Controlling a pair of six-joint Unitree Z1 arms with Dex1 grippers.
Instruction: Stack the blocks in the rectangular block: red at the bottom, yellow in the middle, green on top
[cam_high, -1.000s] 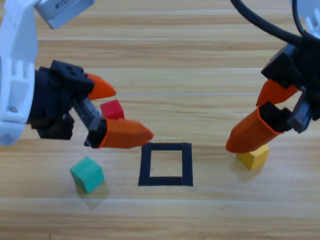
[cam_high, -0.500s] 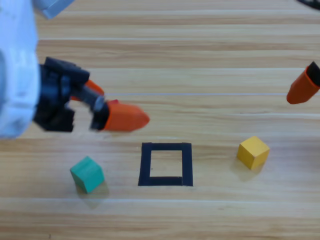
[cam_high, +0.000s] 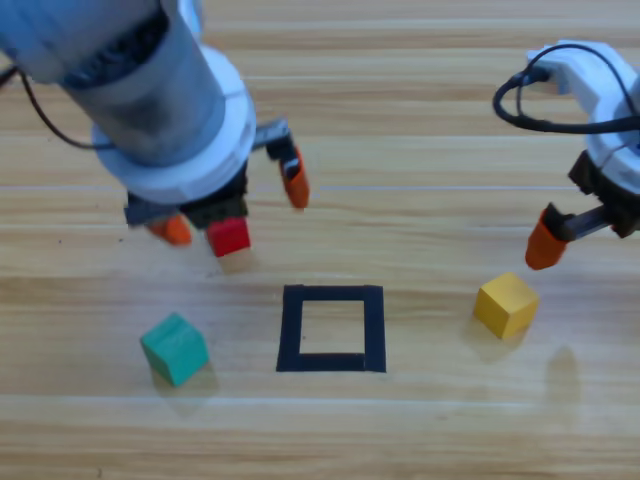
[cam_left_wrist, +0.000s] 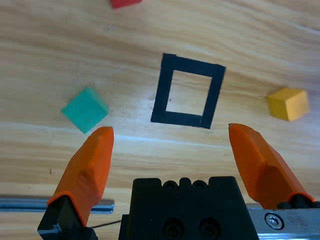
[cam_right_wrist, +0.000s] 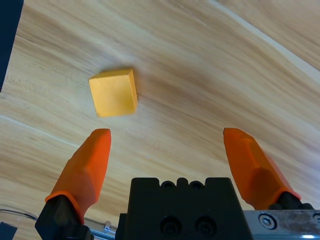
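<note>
The red cube (cam_high: 229, 236) rests on the wood just below my left arm; in the left wrist view only its edge (cam_left_wrist: 125, 2) shows at the top. My left gripper (cam_left_wrist: 171, 132) hangs high over the table, open and empty, looking down on the black tape frame (cam_left_wrist: 188, 91), which holds nothing. The green cube (cam_high: 175, 347) lies left of the frame (cam_high: 332, 328). The yellow cube (cam_high: 506, 304) lies to its right. My right gripper (cam_right_wrist: 167, 132) is open above the yellow cube (cam_right_wrist: 114, 92); one of its fingers (cam_high: 545, 242) shows just up-right of that cube.
The left arm's thick grey body (cam_high: 150, 90) covers the table's upper left. A black cable (cam_high: 530, 110) loops by the right wrist. Bare wood lies between the frame and each cube and along the front edge.
The left gripper, earlier held sideways high over the table, now points downward; the red cube stays on the table. The right gripper left the yellow cube, then returned above it.
</note>
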